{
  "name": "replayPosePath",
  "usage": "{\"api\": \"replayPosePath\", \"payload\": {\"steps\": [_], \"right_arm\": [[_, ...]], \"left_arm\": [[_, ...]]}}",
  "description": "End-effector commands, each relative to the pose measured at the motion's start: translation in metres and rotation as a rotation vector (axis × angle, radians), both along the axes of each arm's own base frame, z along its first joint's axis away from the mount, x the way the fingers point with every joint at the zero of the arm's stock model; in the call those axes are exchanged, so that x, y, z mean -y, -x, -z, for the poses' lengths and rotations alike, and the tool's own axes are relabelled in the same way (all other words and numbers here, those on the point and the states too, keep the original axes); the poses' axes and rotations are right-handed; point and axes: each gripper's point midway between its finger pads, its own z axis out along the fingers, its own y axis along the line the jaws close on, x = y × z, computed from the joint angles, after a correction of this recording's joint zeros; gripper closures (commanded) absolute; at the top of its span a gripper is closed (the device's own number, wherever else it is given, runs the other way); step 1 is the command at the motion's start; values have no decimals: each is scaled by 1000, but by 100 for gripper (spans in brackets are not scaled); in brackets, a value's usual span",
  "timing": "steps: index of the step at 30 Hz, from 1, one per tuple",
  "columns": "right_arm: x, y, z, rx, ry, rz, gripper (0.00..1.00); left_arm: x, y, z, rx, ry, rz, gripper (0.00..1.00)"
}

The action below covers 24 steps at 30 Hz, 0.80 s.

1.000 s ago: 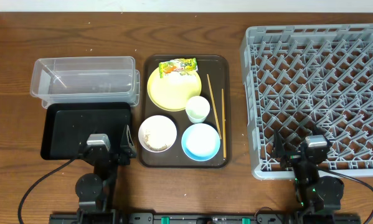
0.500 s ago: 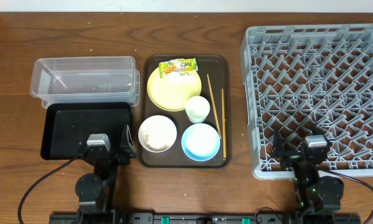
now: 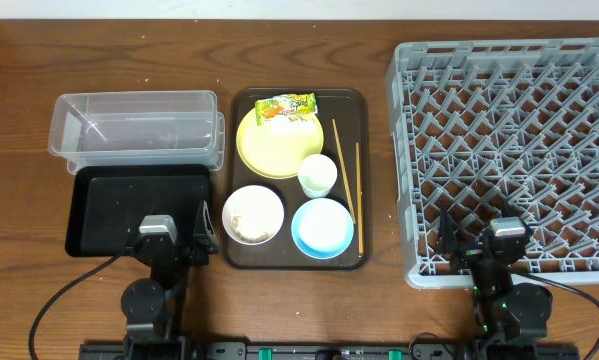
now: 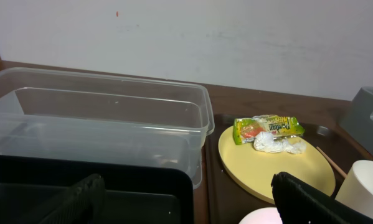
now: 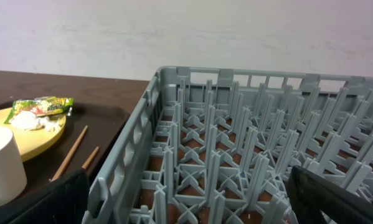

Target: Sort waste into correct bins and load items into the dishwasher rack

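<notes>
Left end effector (image 3: 169,238) and right end effector (image 3: 494,245) both stand spread wide with nothing between the fingers, parked at 7 and 5 o'clock on the near edge of the desk (image 3: 19,60). From where I stand, nothing has changed over the last second. Neither arm has stirred and no object has shifted, so the job reads as not yet begun.

All of it waits on the brown serving tray (image 3: 297,262) in the middle. The snack wrapper (image 3: 286,106) lies on the far rim of the yellow plate (image 3: 269,145), at 12 o'clock on the tray. The white cup (image 3: 318,174) sits at the plate's 4 o'clock edge. The white bowl (image 3: 252,214), holding the rice scraps (image 3: 247,222), is at 7 o'clock, and the light blue bowl (image 3: 322,227) is at 5 o'clock. The two chopsticks (image 3: 344,180) lie along the tray's 3 o'clock side.

The clear tub (image 3: 134,130) at 10 o'clock and the black tray (image 3: 129,205) at 8 o'clock hold nothing. The dishwasher rack (image 3: 509,140) at 3 o'clock is bare too.

My guess is that the waste goes first. The left arm is nearer the wrapper and both bins, and the right is nearer the rack.
</notes>
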Motion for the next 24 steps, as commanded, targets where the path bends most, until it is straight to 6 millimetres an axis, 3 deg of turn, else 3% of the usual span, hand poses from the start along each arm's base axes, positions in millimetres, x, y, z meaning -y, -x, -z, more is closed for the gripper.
{"api": "replayPosePath", "payload": {"steps": [1,11,24], "right_arm": [[-3,0,2,-6,4,-14,1],[-1,1,-5,-1,-13,-1,1],[7,11,-38,-109,-22,49,1]], "left_arm": [[3,1,18,-61,-3,17,12],[3,-1,24,-133,33,12,12],[5,-18,2,-370,48,15,12]]}}
